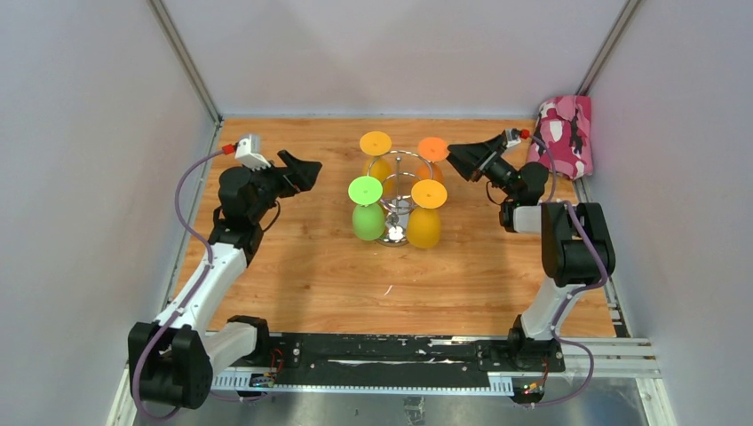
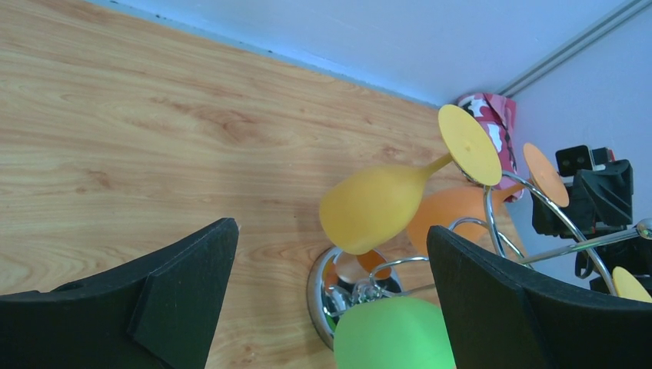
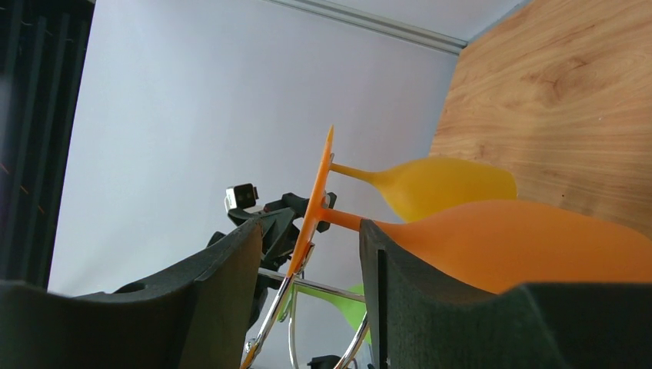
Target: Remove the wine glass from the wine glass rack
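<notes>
Top view: wine glass rack (image 1: pixel 393 233) at mid-frame, orange wine glass (image 1: pixel 432 148) hanging upside down at its upper right. right gripper (image 1: pixel 453 156) open, empty, just beside that glass's foot. left gripper (image 1: pixel 313 169) wide open, empty, left of rack.

Bright, even light fell from above. Shadows around the wine glass rack (image 1: pixel 393 233) were faint and short, and its chrome base carried small highlights. In both wrist views, the foreground nearer than the rack was slightly soft.

A shiny chrome wire rack (image 1: pixel 393 233) stands upright mid-worktop (image 1: pixel 311 275). Hanging from it bowl-down are a green wine glass (image 1: pixel 368 220), an orange wine glass (image 1: pixel 432 149), a near yellow wine glass (image 1: pixel 424 226) and a far yellow wine glass (image 1: pixel 376 144).
</notes>
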You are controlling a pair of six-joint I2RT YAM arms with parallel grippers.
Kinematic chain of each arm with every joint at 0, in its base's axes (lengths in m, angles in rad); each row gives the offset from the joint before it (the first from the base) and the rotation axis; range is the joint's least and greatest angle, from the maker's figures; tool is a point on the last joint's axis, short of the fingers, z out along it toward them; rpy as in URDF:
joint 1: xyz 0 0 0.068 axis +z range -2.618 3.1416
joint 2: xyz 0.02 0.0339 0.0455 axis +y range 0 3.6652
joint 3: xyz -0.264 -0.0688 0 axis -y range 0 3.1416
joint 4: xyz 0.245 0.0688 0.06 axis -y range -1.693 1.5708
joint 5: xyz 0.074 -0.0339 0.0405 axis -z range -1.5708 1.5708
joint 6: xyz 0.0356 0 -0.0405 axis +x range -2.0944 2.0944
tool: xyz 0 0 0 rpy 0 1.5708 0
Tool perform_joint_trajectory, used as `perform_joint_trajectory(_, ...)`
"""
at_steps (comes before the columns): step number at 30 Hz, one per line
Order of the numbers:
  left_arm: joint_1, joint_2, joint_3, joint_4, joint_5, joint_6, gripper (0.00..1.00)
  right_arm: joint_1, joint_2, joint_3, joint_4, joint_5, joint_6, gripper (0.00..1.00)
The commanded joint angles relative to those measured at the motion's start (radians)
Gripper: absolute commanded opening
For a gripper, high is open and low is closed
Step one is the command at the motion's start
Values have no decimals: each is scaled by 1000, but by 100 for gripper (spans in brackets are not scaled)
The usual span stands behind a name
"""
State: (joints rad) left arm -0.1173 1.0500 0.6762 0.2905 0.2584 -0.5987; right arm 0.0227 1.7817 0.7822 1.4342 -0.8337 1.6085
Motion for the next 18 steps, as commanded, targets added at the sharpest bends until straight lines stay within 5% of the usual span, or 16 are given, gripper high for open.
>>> perform_joint_trajectory(1, 10, 7, -13, 22, 15, -3, 100, -14, -28, 3, 47, -33, 1, 56)
perform_joint_trajectory(8, 10, 0, -21, 21, 9, 1, 100, -8, -63, 14, -46, -51, -64, 63)
perform_joint_trajectory(18, 11, 5, -21, 21, 10, -4, 100, 49, -159, 60, -358, -40, -265, 52)
